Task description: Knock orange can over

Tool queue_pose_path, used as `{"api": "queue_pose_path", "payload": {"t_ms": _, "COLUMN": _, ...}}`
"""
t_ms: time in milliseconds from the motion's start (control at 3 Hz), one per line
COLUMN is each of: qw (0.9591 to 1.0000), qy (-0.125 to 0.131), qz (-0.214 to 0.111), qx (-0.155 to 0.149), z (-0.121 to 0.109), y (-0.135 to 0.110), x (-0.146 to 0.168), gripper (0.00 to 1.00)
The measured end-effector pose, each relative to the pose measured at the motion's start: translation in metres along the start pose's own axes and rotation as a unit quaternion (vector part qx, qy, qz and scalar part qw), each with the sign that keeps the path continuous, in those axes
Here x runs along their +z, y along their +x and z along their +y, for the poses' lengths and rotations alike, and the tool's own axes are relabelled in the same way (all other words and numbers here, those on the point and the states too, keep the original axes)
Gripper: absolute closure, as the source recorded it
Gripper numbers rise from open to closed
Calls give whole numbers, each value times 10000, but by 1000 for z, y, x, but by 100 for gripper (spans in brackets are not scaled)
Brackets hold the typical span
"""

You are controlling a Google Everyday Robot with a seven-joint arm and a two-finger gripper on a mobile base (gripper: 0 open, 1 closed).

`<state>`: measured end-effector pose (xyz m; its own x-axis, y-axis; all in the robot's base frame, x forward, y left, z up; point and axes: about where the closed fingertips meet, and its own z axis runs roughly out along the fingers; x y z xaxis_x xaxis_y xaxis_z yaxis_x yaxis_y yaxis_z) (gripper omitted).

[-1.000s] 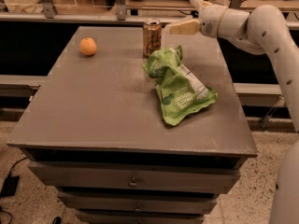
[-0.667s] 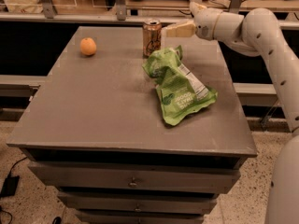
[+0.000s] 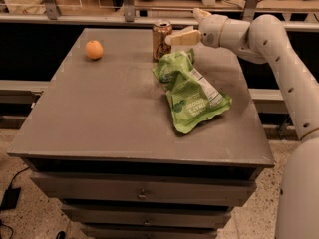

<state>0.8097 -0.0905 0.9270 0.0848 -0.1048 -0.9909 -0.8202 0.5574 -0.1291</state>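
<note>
The orange can [image 3: 161, 40], coppery with a silver top, stands upright near the far edge of the grey table [image 3: 99, 113]. My gripper [image 3: 181, 27] reaches in from the right at the height of the can's upper part. It is open and holds nothing. Its lower tan finger [image 3: 183, 37] points left, with its tip at the can's right side. I cannot tell whether it touches the can. The white arm [image 3: 279, 54] curves in from the right edge of the view.
A crumpled green snack bag [image 3: 192, 91] lies just in front of and right of the can, under the gripper. A round orange fruit [image 3: 93, 49] sits at the table's far left. Drawers run below the table front, and a rail runs behind the table.
The gripper has moved left and slightly down, bringing its lower finger up to the can's right side. The can, bag and fruit have not moved.
</note>
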Motion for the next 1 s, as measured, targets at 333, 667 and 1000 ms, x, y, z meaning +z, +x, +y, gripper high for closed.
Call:
{"api": "queue_pose_path", "payload": {"t_ms": 333, "qw": 10000, "qy": -50, "qz": 12, "qx": -2, "z": 3, "y": 3, "x": 3, "gripper": 0}}
{"api": "queue_pose_path", "payload": {"t_ms": 667, "qw": 9996, "qy": -260, "qz": 67, "qx": 28, "z": 18, "y": 12, "x": 16, "gripper": 0}}
{"api": "queue_pose_path", "payload": {"t_ms": 1000, "qw": 9995, "qy": -304, "qz": 79, "qx": 33, "z": 21, "y": 14, "x": 19, "gripper": 0}}
